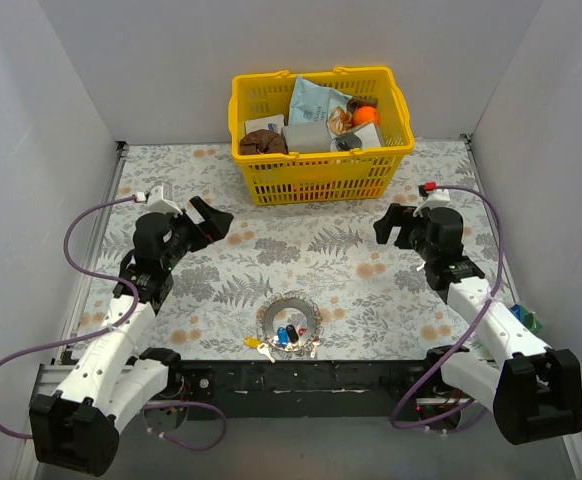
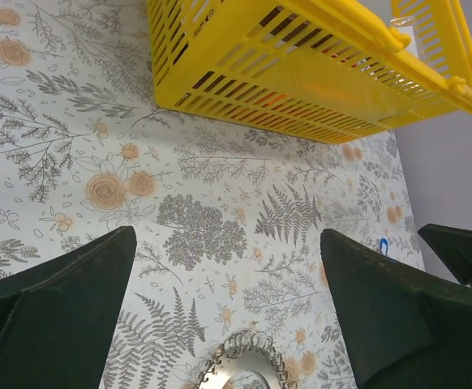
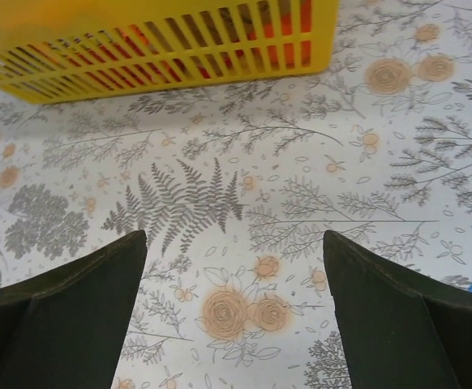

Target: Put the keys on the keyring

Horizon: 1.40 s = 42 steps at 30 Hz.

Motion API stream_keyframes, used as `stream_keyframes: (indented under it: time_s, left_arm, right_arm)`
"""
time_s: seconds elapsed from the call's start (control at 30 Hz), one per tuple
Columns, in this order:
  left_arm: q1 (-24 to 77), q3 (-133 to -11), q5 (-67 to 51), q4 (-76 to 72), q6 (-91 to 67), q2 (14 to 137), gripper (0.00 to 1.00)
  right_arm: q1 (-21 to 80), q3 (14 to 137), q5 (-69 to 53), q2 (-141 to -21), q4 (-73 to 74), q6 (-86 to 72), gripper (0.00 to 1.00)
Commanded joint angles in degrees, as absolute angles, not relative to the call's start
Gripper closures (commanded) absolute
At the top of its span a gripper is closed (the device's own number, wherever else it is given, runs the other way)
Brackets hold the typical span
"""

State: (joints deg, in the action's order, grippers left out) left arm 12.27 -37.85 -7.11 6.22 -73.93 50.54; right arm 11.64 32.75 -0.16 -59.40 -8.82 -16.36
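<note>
The silver-grey keyring (image 1: 289,317) lies flat on the flowered cloth near the front middle. Small keys lie at it: a blue one (image 1: 282,337) and a red one (image 1: 300,331) inside or at its near rim, a pale yellowish one (image 1: 256,345) just left of it. In the left wrist view only the ring's far edge (image 2: 248,348) shows at the bottom, keys hidden. My left gripper (image 1: 211,218) is open and empty, raised at the left; it also shows in the left wrist view (image 2: 228,243). My right gripper (image 1: 396,225) is open and empty at the right; it also shows in the right wrist view (image 3: 234,243).
A yellow basket (image 1: 321,130) with packets and small items stands at the back middle; it also shows in the left wrist view (image 2: 301,65) and the right wrist view (image 3: 163,40). Grey walls close in the left, right and back. A small blue-green thing (image 1: 524,318) lies by the right arm.
</note>
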Motion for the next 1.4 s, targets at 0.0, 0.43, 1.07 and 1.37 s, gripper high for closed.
stream_keyframes:
  time_s: [0.0, 0.43, 1.07, 1.37]
  left_arm:
    - [12.22, -37.88, -7.39, 6.76, -73.74, 48.51, 0.02]
    - [12.22, -36.83, -6.15, 15.55, -77.78, 53.87, 0.02]
    - [18.37, -31.91, -13.18, 14.59, -83.32, 56.17, 0.02]
    - [19.42, -30.68, -13.27, 14.42, -83.76, 53.79, 0.02]
  right_arm:
    - [13.09, 35.60, -5.35, -59.33, -5.71, -16.87, 0.02]
    - [38.39, 40.60, -6.42, -69.60, 2.81, -11.17, 0.08]
    - [62.84, 53.35, -2.99, -97.29, 9.06, -11.16, 0.99]
    - [62.58, 59.76, 5.78, -105.38, 12.03, -14.32, 0.99]
